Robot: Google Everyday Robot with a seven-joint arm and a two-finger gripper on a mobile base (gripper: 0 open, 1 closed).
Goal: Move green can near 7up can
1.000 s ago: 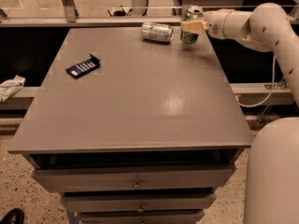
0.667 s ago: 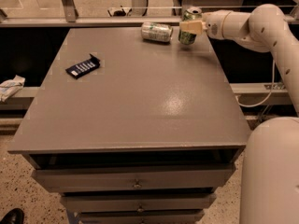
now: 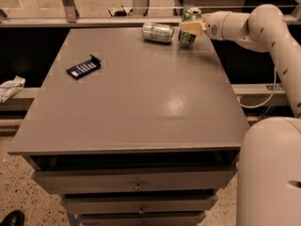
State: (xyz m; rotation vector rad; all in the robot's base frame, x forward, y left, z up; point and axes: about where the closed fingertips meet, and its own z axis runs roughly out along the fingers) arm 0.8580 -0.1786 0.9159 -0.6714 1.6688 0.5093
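Grey metal tabletop (image 3: 141, 107), and all the action is at the far right corner. The dark green can with yellow-green swirls and a silver top (image 3: 187, 38) is upright there. The cream two-finger gripper (image 3: 190, 28) is open around its middle, reaching in from the right on the white arm (image 3: 254, 25). One finger lies across the front of the can and the other is hidden behind it, so I'd call that claw opening around the green can. Can't tell whether the base rests on the table or hangs just off it.

The pale silvery 7up can with light green markings (image 3: 158, 32) lies on its side just to the left, close beside the green can with a small gap showing. So the goal looks pretty much met, and the step in hand is the let-go.

How I'd do it:
- Don't slide left, since a can on its side rolls if bumped.
- Open the fingers fully once the base is surely seated.
- Back out to the right along the arm's own line, no twisting, so a finger doesn't tip the can.

The dark blue packet (image 3: 83, 67) on the left is well apart, no worry.
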